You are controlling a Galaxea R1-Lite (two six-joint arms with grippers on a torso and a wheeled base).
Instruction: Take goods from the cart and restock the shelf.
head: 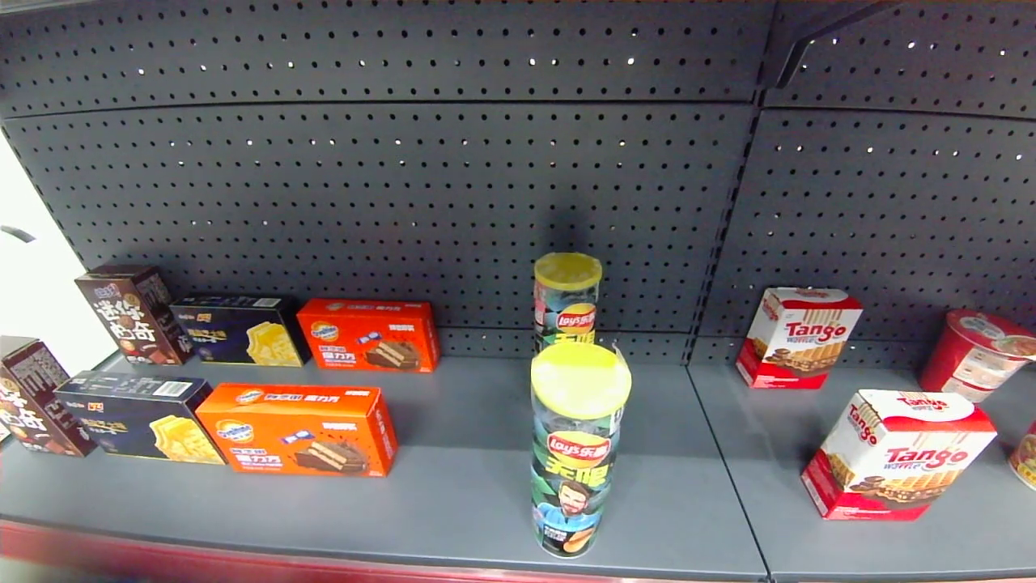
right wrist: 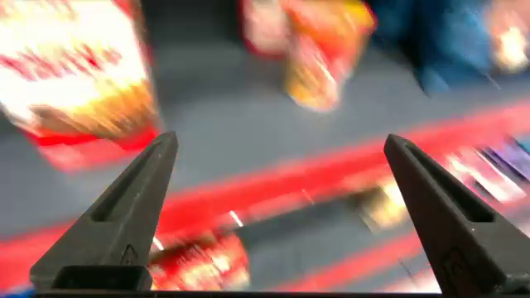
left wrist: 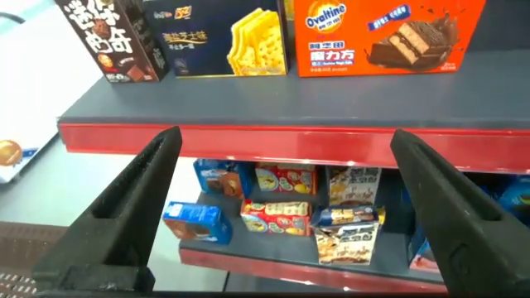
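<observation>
On the grey shelf [head: 453, 494], two tall chip cans with yellow lids stand upright, one near the front [head: 579, 453] and one behind it [head: 566, 301]. My left gripper [left wrist: 283, 136] is open and holds nothing. It hovers in front of the shelf's red front edge [left wrist: 281, 142], below the orange box [left wrist: 381, 37] and the dark blue box [left wrist: 224, 37]. My right gripper [right wrist: 280, 139] is also open with nothing in it, facing a red shelf edge [right wrist: 248, 199]. A blurred white-and-red box [right wrist: 74, 74] lies beyond one of its fingers.
Left on the shelf lie orange boxes [head: 299, 429], dark blue boxes [head: 137, 417] and brown boxes [head: 129, 312] in two rows. Right of the divider sit two white-and-red wafer boxes [head: 894, 453] and a red cup [head: 975, 352]. A lower shelf holds several small packs [left wrist: 281, 211].
</observation>
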